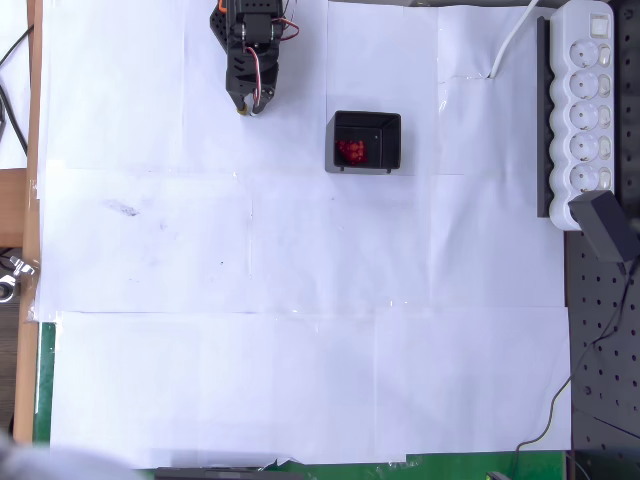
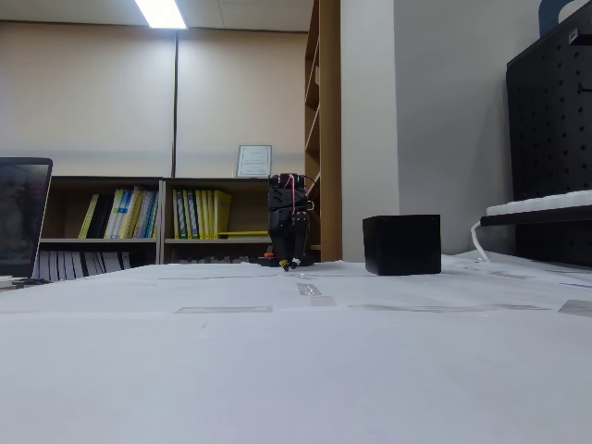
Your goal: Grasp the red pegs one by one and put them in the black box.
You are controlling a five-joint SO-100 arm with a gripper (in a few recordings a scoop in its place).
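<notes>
Pegs (image 1: 352, 151) heaped in box (image 1: 390, 143), right of hand (image 1: 251, 107) in overhead view; hand empty, seemingly pressed together.

Even, bright light washed the white paper (image 1: 300, 300) in the overhead view — shadows stayed faint. In the fixed view a ceiling light (image 2: 161, 13) glared, and the near foreground blurred.
</notes>
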